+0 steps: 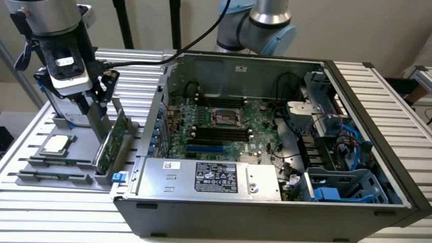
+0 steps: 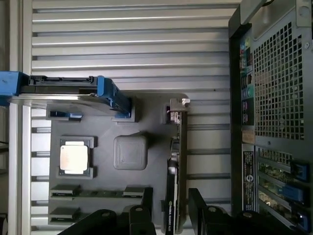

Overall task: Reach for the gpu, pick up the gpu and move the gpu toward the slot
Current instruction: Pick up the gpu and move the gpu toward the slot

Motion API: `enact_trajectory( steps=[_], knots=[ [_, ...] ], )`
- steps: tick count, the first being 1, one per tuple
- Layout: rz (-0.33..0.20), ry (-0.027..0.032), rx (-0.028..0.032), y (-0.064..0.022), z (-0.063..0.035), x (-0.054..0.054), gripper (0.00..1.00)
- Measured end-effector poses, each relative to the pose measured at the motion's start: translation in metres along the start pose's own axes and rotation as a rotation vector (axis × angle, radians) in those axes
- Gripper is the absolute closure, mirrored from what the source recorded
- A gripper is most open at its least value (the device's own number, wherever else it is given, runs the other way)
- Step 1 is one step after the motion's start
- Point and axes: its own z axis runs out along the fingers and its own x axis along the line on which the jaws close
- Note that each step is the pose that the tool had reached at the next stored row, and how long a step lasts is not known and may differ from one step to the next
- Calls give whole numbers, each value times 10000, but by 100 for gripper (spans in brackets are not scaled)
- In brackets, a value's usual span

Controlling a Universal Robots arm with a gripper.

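Observation:
The gpu (image 1: 111,139) is a thin green card standing on its edge in a grey holder tray (image 1: 30,152), beside the open computer case at the exterior view's left. In the wrist view the gpu (image 2: 177,166) appears edge-on, with its silver bracket (image 2: 178,105) at the far end. My gripper (image 1: 96,109) hangs just above the card's back end. It is open, and its dark fingers (image 2: 146,210) straddle the card's near end without touching it. The blue slot (image 1: 206,149) lies on the motherboard inside the case.
On the grey tray (image 2: 102,127) sit a silver hard drive in a blue frame (image 2: 68,93), a processor chip (image 2: 74,157) and small memory sticks (image 2: 63,193). The open computer case (image 1: 270,207) stands close beside the gpu, its perforated rear wall (image 2: 279,73) near the card.

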Motion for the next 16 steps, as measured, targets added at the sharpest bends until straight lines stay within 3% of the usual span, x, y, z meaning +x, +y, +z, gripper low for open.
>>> enact_trajectory(
  steps=[7, 16],
  knots=[
    [43, -29, 61, -3, 126, 4, 58],
    [89, -129, 338, -7, 242, 3, 58]
  ],
)
